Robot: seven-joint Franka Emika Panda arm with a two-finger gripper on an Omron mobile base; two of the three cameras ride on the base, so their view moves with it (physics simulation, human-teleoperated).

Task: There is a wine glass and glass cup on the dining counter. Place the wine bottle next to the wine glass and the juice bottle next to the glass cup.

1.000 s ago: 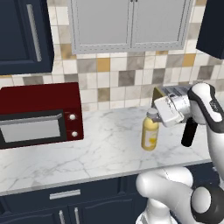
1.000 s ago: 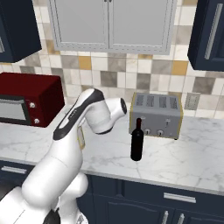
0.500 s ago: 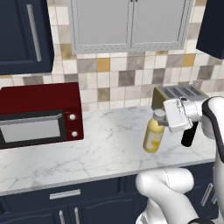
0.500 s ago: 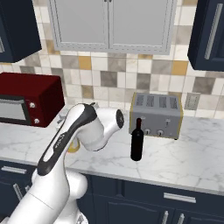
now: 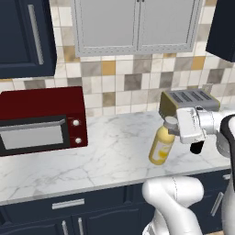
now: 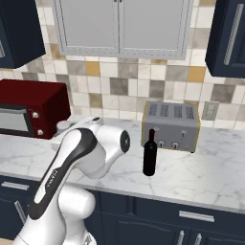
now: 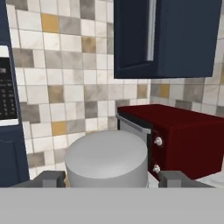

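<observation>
Leaning juice bottle between tool tips.

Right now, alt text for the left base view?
The gripper holds the yellow juice bottle just below its grey cap over a marble counter. A toaster stands behind, a red microwave at left.

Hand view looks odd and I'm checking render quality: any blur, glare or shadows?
Hand view: the grey-white screw cap looms large and soft-edged between the finger tips. Left base view: the stout yellow juice bottle stays crisp. Right base view: the near-black wine bottle casts hardly any shadow; no glare.
</observation>
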